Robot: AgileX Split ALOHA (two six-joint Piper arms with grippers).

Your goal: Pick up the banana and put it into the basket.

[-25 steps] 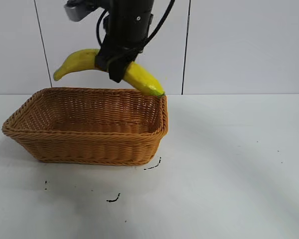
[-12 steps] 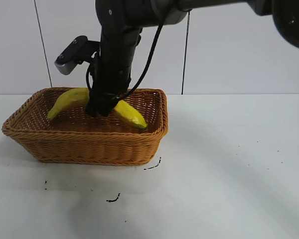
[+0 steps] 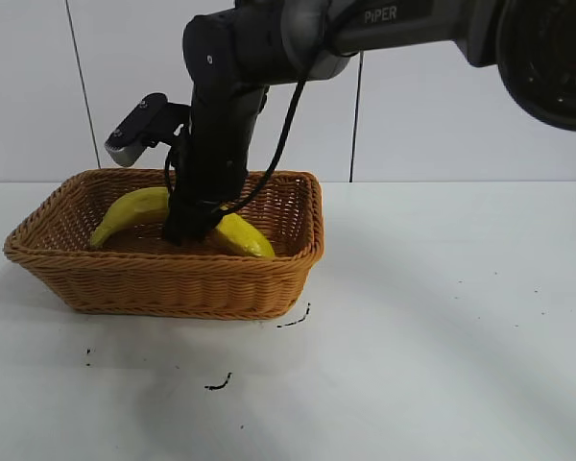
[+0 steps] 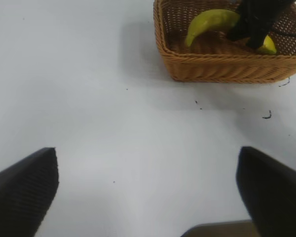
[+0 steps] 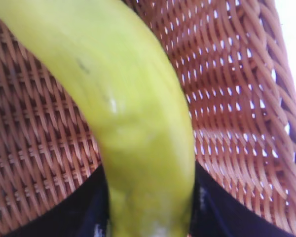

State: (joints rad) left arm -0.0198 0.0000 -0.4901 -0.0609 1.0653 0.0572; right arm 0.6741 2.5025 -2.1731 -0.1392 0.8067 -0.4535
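The yellow banana [image 3: 134,208] is down inside the orange-brown wicker basket [image 3: 163,279] at the table's left. My right gripper [image 3: 194,229] reaches down into the basket and is shut on the banana's middle; both ends stick out to either side. In the right wrist view the banana [image 5: 133,123] fills the space between the dark fingers [image 5: 89,212], with the basket's weave [image 5: 227,98] close behind. The left wrist view shows the basket [image 4: 227,69] and banana [image 4: 209,19] far off. My left gripper [image 4: 148,187] is open and empty over bare table.
The white table [image 3: 442,327] carries a few small dark marks [image 3: 219,384] in front of the basket. A white panelled wall stands behind. The right arm's dark links [image 3: 240,58] rise above the basket.
My right gripper has come down with the banana from above the basket's rim into the basket. The banana now lies low inside it.
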